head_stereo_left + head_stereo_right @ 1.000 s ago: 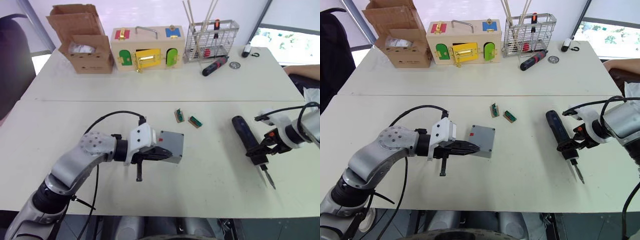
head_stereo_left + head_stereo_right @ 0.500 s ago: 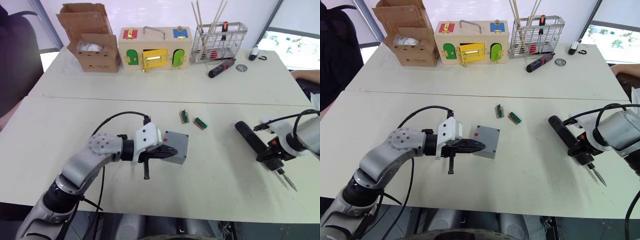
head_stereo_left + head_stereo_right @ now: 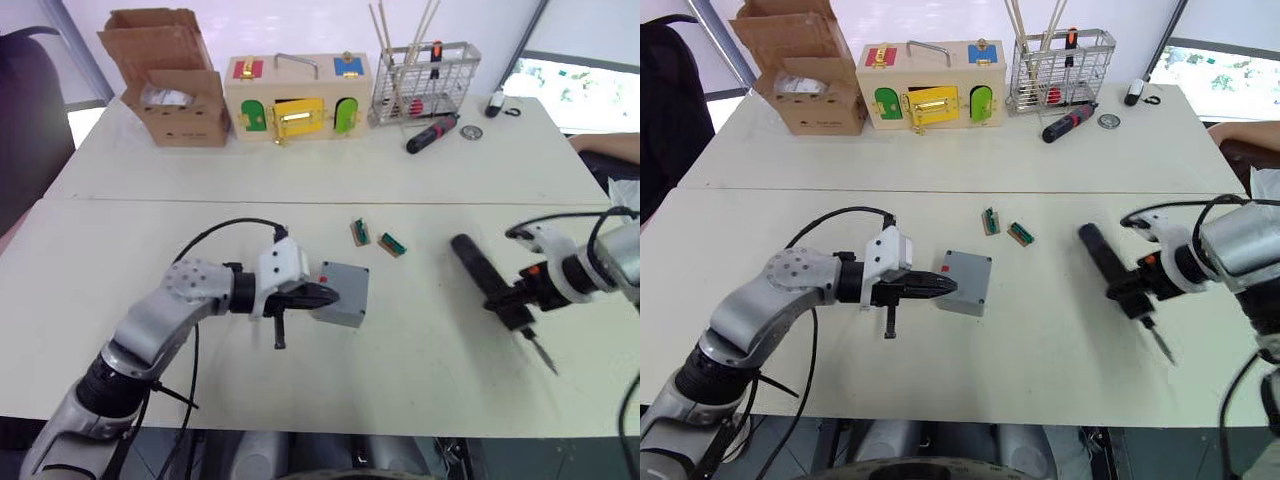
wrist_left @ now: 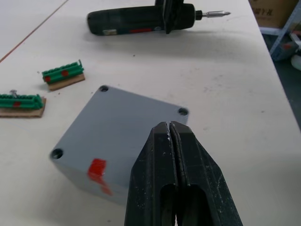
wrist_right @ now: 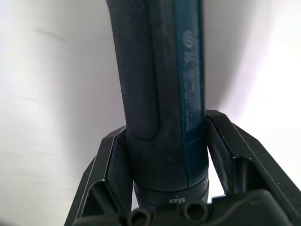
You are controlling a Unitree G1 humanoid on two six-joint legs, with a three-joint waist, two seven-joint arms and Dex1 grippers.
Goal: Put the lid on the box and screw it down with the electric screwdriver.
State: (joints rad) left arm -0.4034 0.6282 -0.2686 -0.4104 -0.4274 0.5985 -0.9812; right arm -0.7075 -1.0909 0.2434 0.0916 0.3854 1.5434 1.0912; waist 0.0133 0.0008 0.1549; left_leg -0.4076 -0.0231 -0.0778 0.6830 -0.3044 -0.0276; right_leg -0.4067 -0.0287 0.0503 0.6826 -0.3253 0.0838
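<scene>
The grey box (image 3: 343,306) stands mid-table, a red mark on its side. The lid (image 4: 127,117) lies flat on top of it, dark holes at its corners. My left gripper (image 3: 330,295) is shut with nothing in it, its fingertips (image 4: 162,134) over the lid's edge nearest the arm. To the right, the dark electric screwdriver (image 3: 488,282) lies at a slant, bit pointing toward the table's front edge. My right gripper (image 3: 518,300) is shut on its body near the bit end, with fingers (image 5: 115,150) on either side of the barrel. I cannot tell whether the tool touches the table.
Two green terminal blocks (image 3: 358,231) lie just beyond the box. At the back stand a cardboard carton (image 3: 170,90), a colourful wooden latch box (image 3: 295,95) and a wire basket (image 3: 425,75), with a red-and-black hand screwdriver (image 3: 430,132) beside it.
My right gripper has closed on the electric screwdriver. The left gripper stays shut at the lid. The camera has shifted.
</scene>
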